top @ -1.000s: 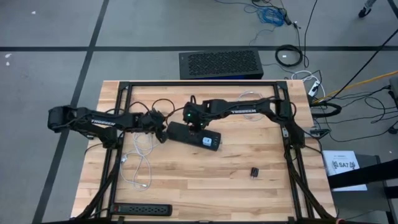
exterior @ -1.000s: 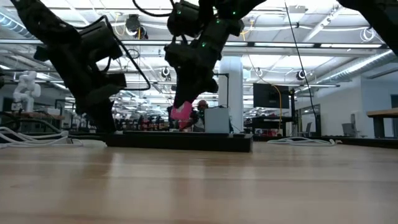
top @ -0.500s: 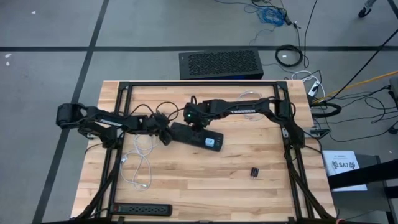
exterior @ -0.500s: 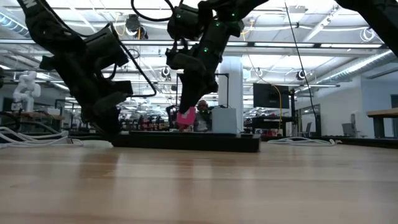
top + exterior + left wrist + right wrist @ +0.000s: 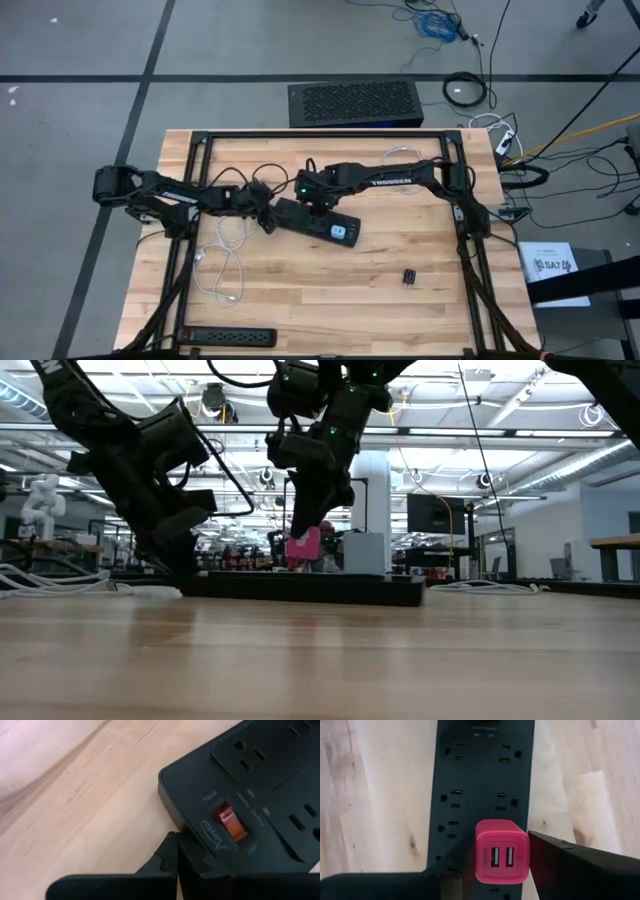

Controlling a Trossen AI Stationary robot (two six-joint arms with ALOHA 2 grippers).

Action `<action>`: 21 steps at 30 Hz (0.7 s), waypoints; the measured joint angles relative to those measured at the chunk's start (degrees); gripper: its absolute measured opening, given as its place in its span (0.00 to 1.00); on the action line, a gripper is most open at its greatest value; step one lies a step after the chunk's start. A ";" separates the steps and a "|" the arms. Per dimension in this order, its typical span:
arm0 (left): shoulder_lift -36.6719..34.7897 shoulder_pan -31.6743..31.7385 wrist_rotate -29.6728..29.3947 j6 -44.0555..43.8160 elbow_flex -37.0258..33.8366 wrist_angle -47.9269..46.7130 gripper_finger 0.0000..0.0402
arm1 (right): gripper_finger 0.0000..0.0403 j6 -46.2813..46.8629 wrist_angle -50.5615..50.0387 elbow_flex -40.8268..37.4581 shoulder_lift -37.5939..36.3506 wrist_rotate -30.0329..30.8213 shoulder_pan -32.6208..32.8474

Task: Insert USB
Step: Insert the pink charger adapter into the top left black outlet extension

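Note:
A black power strip (image 5: 318, 221) lies flat on the table, its red switch (image 5: 230, 822) at the left end. My right gripper (image 5: 501, 851) hovers over the strip's middle, shut on a pink two-port USB charger (image 5: 303, 548). The charger sits just above the strip's top (image 5: 300, 586); whether they touch, I cannot tell. My left gripper (image 5: 175, 851) is shut and low on the table at the strip's switch end (image 5: 272, 216). My left gripper's shut fingertips (image 5: 172, 842) rest against the side wall of the strip's switch end (image 5: 171, 805), coming from the table's left, slanting down. The strip stays flat on the table. My right gripper pinches the pink charger by its two opposite sides (image 5: 524, 851) from above, fingers pointing down. The ports face up toward the wrist camera, and the charger stands nearly upright over the outlet rows (image 5: 455, 807).
A white cable (image 5: 222, 266) loops on the table near the left arm. A second black power strip (image 5: 228, 337) lies along the near edge. A small black block (image 5: 410, 276) sits to the right. Dark cables (image 5: 250, 172) trail behind the left gripper.
My left gripper moved toward the table's right up to the strip's switch end, and the strip slid a little to the right. My right gripper shifted slightly sideways and turned the pink charger from tilted to nearly upright over the strip.

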 joint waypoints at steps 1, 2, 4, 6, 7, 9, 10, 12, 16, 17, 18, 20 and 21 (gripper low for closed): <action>0.00 0.00 0.02 0.00 0.00 0.04 0.00 | 0.29 0.01 0.00 0.01 0.09 0.04 -0.06; 0.00 0.00 0.04 0.00 0.00 0.04 0.00 | 0.29 0.02 0.02 0.04 0.17 0.17 -0.11; 0.00 0.00 0.07 0.00 0.00 0.07 0.00 | 0.29 0.01 -0.05 0.04 0.31 0.38 -0.14; 0.00 0.00 0.11 0.00 0.00 0.07 0.00 | 0.29 0.02 0.23 0.04 0.31 0.51 -0.13; 0.00 0.00 0.14 0.01 0.00 0.07 0.00 | 0.29 0.02 0.41 0.04 0.31 0.52 -0.13; 0.00 0.00 0.17 0.02 0.00 0.09 0.00 | 0.29 0.02 0.17 0.04 0.31 0.50 -0.11; 0.02 0.00 0.17 0.02 0.00 0.09 0.00 | 0.29 0.02 0.02 0.04 0.31 0.50 -0.11; 0.02 0.00 0.17 0.02 0.00 0.17 0.00 | 0.29 0.01 0.11 0.04 0.68 0.48 -0.11; 0.04 0.00 0.23 0.06 -0.04 0.41 0.00 | 0.29 0.02 0.13 0.06 1.36 0.44 -0.11; 0.04 0.00 0.23 0.07 -0.04 0.43 0.00 | 0.29 0.03 0.20 0.07 1.39 0.42 -0.11; 0.04 0.00 0.24 0.07 -0.04 0.46 0.00 | 0.29 0.02 0.19 0.07 1.40 0.39 -0.11; 0.04 0.00 0.24 0.07 -0.04 0.55 0.00 | 0.29 0.02 0.27 0.07 1.40 0.42 -0.11; 0.04 0.00 0.22 0.07 -0.04 0.57 0.00 | 0.29 0.02 0.29 0.07 1.40 0.44 -0.11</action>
